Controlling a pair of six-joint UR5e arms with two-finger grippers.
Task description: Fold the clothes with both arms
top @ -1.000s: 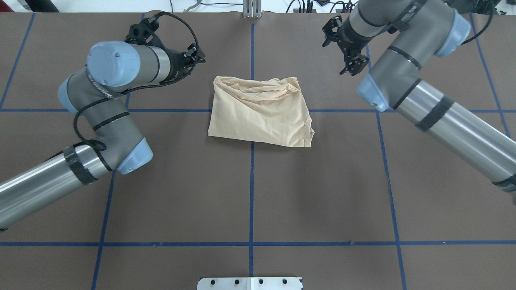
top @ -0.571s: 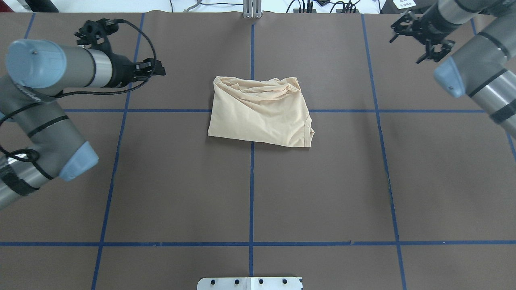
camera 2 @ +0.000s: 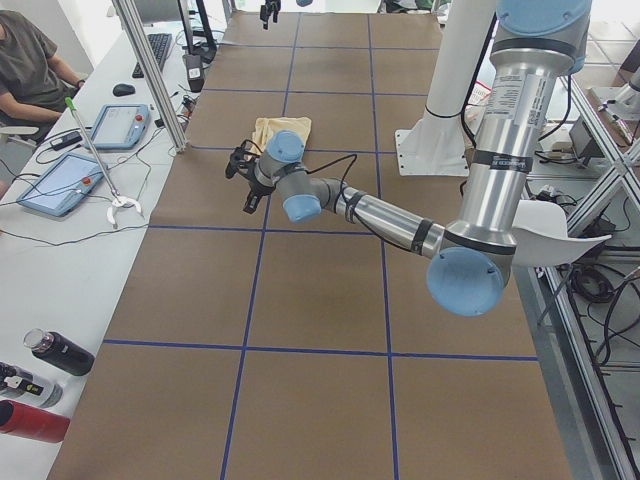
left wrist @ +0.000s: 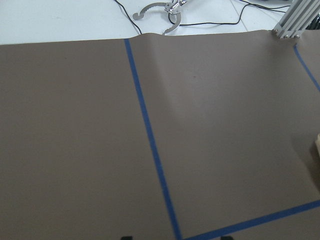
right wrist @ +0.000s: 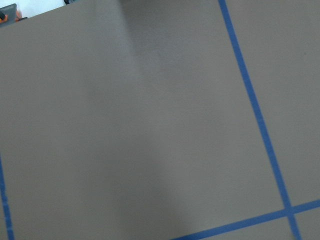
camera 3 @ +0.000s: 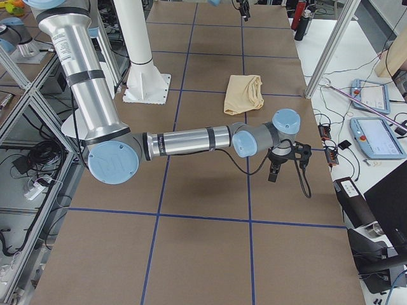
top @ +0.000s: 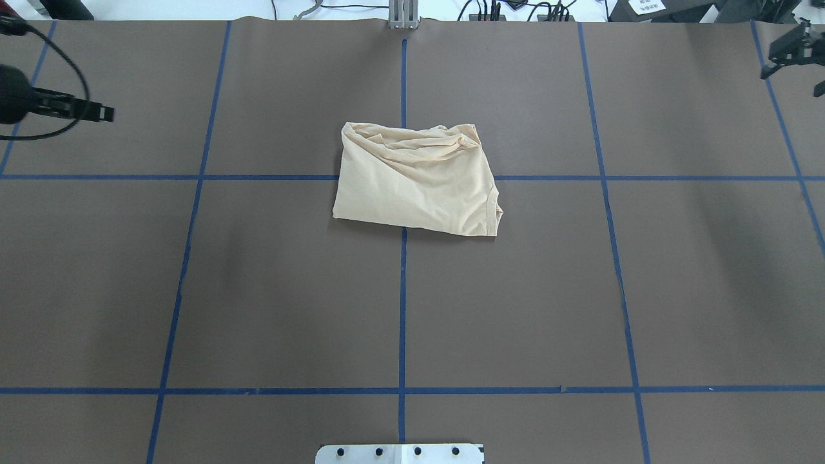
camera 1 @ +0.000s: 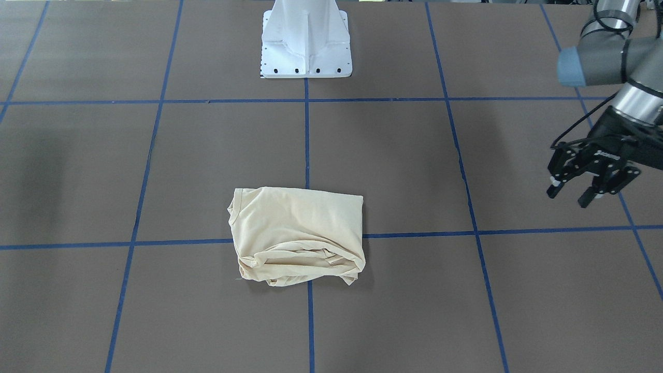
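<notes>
The pale yellow T-shirt [top: 416, 180] lies folded into a compact rectangle at the table's middle, bunched along its far edge. It also shows in the front-facing view [camera 1: 298, 235] and the side views [camera 2: 280, 130] [camera 3: 243, 93]. The print and the neck label are hidden. My left gripper [camera 1: 570, 196] hovers open and empty far out to the left of the shirt, and shows at the overhead view's left edge [top: 97, 115]. My right gripper [top: 791, 80] is open and empty at the far right edge, well away from the shirt. A sliver of shirt [left wrist: 317, 147] shows in the left wrist view.
The brown table cover [top: 290, 290] carries a grid of blue tape lines. The white pedestal base [camera 1: 305, 46] stands at the robot's side. A metal post [top: 403, 16] and cables sit at the far edge. An operators' desk with tablets [camera 2: 60, 180] and bottles [camera 2: 60, 352] lies beyond.
Both arms have swung outward, away from the shirt toward the table's left and right edges. The shirt has not moved.
</notes>
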